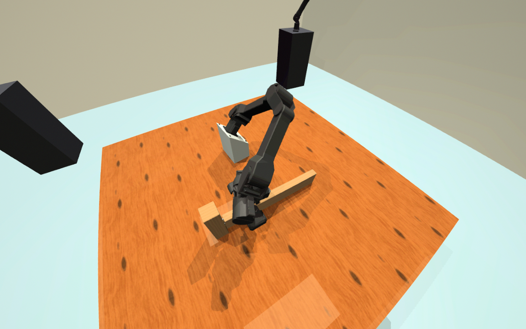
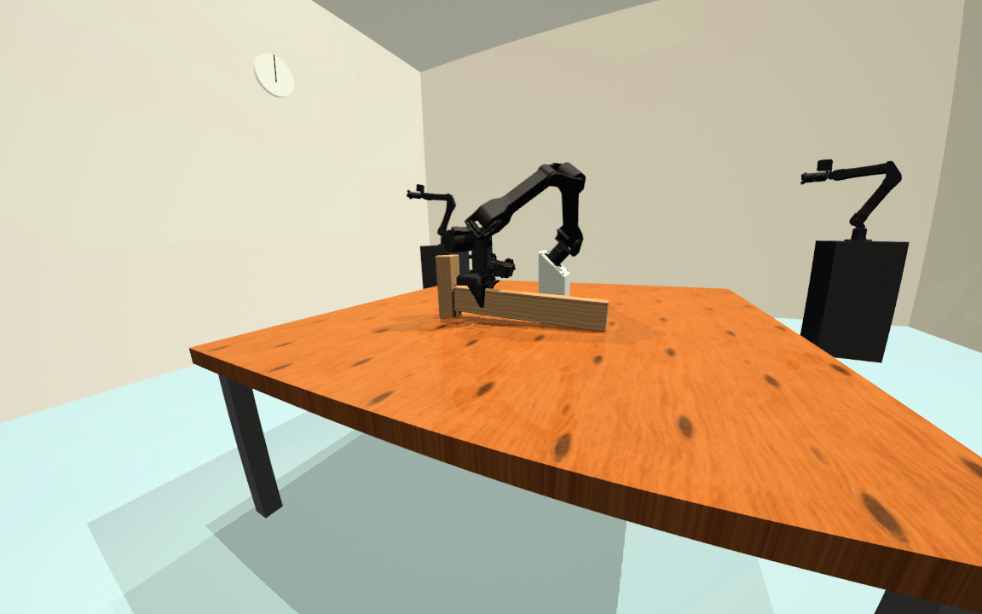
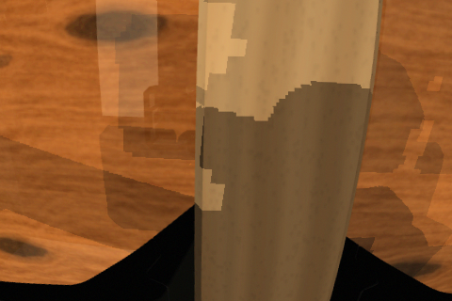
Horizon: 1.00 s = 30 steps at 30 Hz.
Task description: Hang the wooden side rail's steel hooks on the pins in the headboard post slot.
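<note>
The wooden side rail point(image 1: 287, 191) point(image 2: 548, 309) point(image 3: 282, 150) slopes gently. Its far end rests on the table, and its other end is raised off the table against the upright headboard post point(image 1: 216, 223) point(image 2: 447, 284). My gripper point(image 2: 482, 296) point(image 3: 248, 211) is shut on the rail, a little way from the post. In the top view the arm hides the fingers. Small bits of metal show between rail end and post in the top view. The slot and pins are hidden, so I cannot tell whether the hooks sit on the pins.
My arm's white base point(image 1: 234, 147) point(image 2: 553, 278) stands on the table point(image 1: 154, 262) point(image 2: 632, 427) behind the rail. Black pedestals point(image 1: 295, 59) point(image 2: 857, 298) with other arms stand beyond the table. A clock point(image 2: 273, 74) hangs on the wall.
</note>
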Each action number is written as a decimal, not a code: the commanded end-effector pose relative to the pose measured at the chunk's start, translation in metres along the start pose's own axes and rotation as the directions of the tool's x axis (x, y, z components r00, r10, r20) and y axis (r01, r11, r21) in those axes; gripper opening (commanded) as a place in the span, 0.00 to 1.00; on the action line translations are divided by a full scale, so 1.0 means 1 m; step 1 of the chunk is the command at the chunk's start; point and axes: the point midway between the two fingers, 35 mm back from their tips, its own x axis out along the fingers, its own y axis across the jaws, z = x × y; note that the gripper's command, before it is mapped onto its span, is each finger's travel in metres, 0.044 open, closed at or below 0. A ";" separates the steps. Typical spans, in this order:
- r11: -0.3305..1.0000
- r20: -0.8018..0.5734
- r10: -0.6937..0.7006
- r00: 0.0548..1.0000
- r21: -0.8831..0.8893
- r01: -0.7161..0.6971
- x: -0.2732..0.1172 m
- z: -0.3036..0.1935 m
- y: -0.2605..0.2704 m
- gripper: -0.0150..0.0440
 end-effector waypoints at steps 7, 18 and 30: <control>1.000 -0.004 -0.006 1.000 0.002 0.006 0.000 -0.002 -0.001 0.25; 1.000 -0.004 -0.006 1.000 0.002 0.006 0.002 -0.002 -0.001 0.25; 1.000 -0.004 -0.006 1.000 0.002 0.006 0.004 -0.002 -0.001 0.25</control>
